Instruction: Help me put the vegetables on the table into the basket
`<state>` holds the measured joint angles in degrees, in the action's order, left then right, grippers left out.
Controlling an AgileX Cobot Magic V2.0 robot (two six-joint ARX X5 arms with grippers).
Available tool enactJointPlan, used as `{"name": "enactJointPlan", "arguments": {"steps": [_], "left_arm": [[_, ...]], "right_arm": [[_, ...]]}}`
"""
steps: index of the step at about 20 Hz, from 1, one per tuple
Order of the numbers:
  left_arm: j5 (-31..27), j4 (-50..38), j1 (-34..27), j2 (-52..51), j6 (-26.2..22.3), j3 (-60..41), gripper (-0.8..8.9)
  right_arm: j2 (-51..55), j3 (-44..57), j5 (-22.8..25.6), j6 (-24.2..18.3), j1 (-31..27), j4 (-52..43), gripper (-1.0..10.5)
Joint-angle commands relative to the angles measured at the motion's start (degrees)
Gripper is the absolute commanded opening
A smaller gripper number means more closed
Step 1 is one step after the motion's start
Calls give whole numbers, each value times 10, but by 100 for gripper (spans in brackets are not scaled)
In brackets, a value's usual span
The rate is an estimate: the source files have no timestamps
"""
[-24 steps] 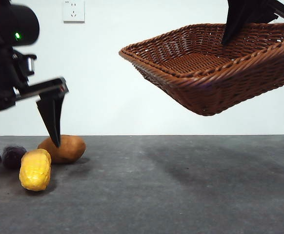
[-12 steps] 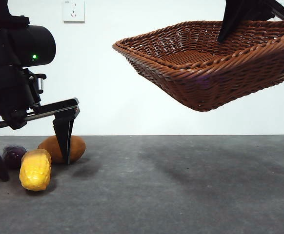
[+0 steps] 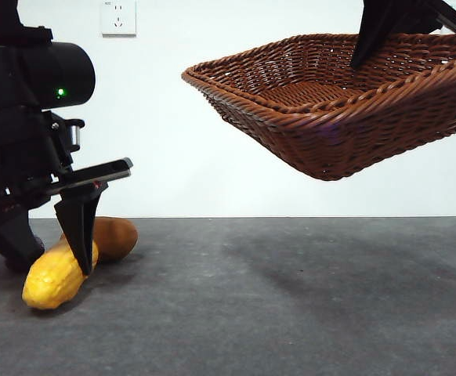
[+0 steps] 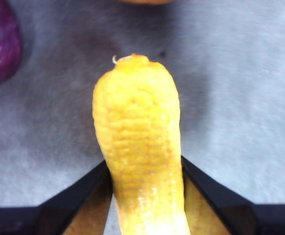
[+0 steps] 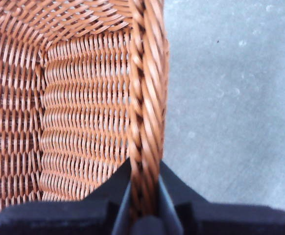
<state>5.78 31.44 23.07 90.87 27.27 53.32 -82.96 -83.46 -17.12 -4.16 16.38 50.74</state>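
Note:
On the dark grey table [image 3: 291,305] at the left, my left gripper [image 3: 52,262] is shut on the yellow corn cob [image 3: 49,278], which lies at an angle on the table. The left wrist view has the corn cob [image 4: 137,132] pressed between both jaws of the left gripper [image 4: 142,169]. Just behind it lies the brown potato [image 3: 118,237]. The purple round vegetable [image 4: 0,41] sits on the table beside the corn; the arm hides it in the front view. My right gripper [image 3: 365,51] holds the wicker basket [image 3: 330,110] tilted in the air at the upper right. Its jaws pinch the braided rim [image 5: 145,98].
A white wall with a socket [image 3: 118,17] stands behind the table. The grey surface stretches from the vegetables to the right, under the raised basket.
My left gripper came down around the corn and closed on it. The corn swung round to lie diagonally on the table. The basket shifted slightly left, then held still.

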Motion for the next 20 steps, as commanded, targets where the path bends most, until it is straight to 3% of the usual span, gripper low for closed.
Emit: {"name": "enactJointPlan", "arguments": {"steps": [1,7,12,15,20], "left_arm": [[2,-2,3,-47,-60,-3,-8],[6,20,17,-254,-162,-3,-8],[6,59,101,-400,-199,-3,-8],[6,57,184,-419,-221,-3,-8],[2,-6,296,-334,-287,-3,-8]], "right_arm": [[4,1,0,0,0,2,-12],[3,17,11,11,1,12,-12],[3,91,2,51,4,-40,-12],[3,147,-11,80,23,-88,-12],[3,170,-11,102,82,-116,-12]]}}
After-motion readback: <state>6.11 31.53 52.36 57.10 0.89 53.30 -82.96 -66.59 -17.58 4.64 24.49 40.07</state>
